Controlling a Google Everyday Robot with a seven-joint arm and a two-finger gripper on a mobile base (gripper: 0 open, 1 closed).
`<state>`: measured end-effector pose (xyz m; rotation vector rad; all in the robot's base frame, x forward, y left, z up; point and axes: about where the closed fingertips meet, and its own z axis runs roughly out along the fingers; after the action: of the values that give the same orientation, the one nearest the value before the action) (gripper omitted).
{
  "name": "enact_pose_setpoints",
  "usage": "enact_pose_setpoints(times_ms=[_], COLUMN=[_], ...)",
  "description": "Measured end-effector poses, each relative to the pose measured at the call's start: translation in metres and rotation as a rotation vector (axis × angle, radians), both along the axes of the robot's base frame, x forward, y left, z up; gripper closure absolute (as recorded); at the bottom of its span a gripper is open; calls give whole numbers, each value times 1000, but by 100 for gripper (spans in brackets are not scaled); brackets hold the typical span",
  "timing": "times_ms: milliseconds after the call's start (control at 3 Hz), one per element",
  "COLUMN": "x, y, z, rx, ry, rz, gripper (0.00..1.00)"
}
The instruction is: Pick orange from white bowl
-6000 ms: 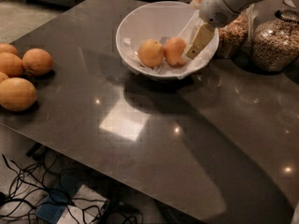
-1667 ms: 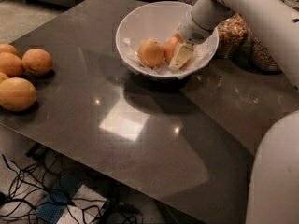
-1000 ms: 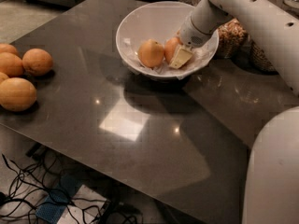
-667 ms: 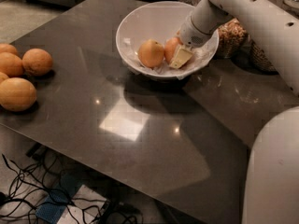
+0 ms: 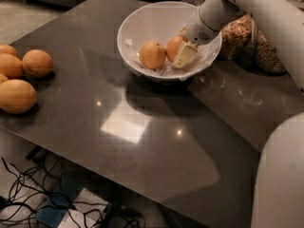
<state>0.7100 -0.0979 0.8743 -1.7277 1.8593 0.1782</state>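
Reddish-orange and smooth, the orange [image 5: 174,46] sits inside the white bowl [image 5: 142,23], with the gripper [image 5: 183,56] right against it; I cannot tell if it has hold. With a loose hold it could slip and roll into the paler fruit [image 5: 152,54] there.

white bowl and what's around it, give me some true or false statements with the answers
1. The white bowl holds two fruits. True.
2. The gripper hangs outside the bowl, over bare table. False: it is down inside the bowl, against the orange.
3. The orange lies between the paler fruit and the gripper. True.
4. The bowl lies tipped on its side. False: it stands upright.
5. Loose oranges lie at the table's left edge, apart from the bowl. True.
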Motion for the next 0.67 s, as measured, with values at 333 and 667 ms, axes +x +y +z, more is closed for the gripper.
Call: enact_pose_setpoints(times_ms=[333,667], x=[-8,-17], y=[6,8], z=[33,62], rx=[127,258], ry=[-24,-33], rz=[39,72], gripper=[100,100])
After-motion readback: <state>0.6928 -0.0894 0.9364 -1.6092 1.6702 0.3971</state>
